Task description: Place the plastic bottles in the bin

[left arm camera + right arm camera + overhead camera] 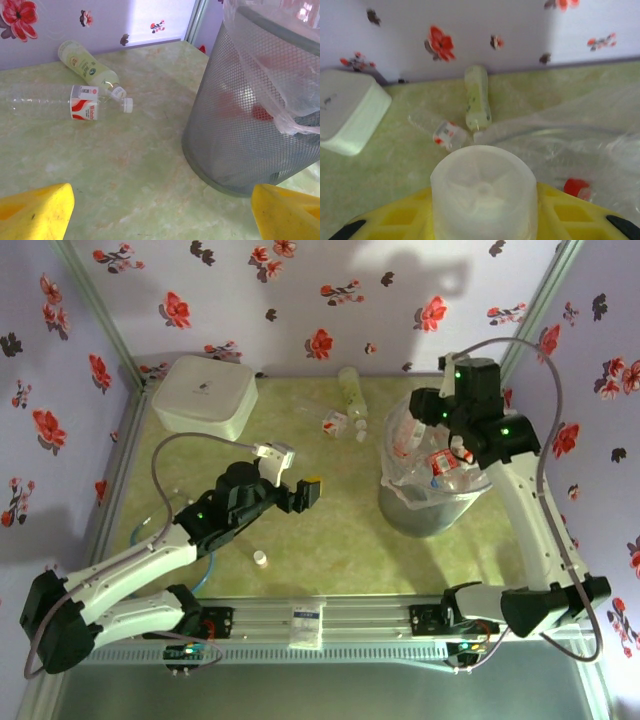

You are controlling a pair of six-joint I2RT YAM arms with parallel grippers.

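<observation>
Right, over on the right side of the overhead view I had the right gripper (455, 448) hanging above the bin (420, 515), and its wrist camera showed me the round base of a clear held bottle (484, 190) sitting between the yellow fingers (400, 220), clamped on both sides. So the step in hand, as I read it, was the drop. To do it well I wanted that bottle fully inside the ring of the bag liner (600, 150) before I let the jaws part, because the plastic billowed out over the rim and a bottle landing on the slack could roll off onto the table. My plan was to go a touch lower, point the bottle down into the pile of bottles already in there, then open wide and lift straight up so the fingers did not snag the bag. The left gripper (296, 470) sat mid-frame in the overhead view, jaws spread wide and holding nothing, high over the green table (330, 540). Its camera looked at the bin's mesh wall (235, 145) on the right. In the upper left of that view lay the two bottles I judged were left to fetch: a pale green bottle (85, 64) by the back wall and a labelled bottle (55, 101) lying on its side just beside it, with a white cap (128, 105) on its mouth. The white box (205, 395) sat well apart, upper left.
</observation>
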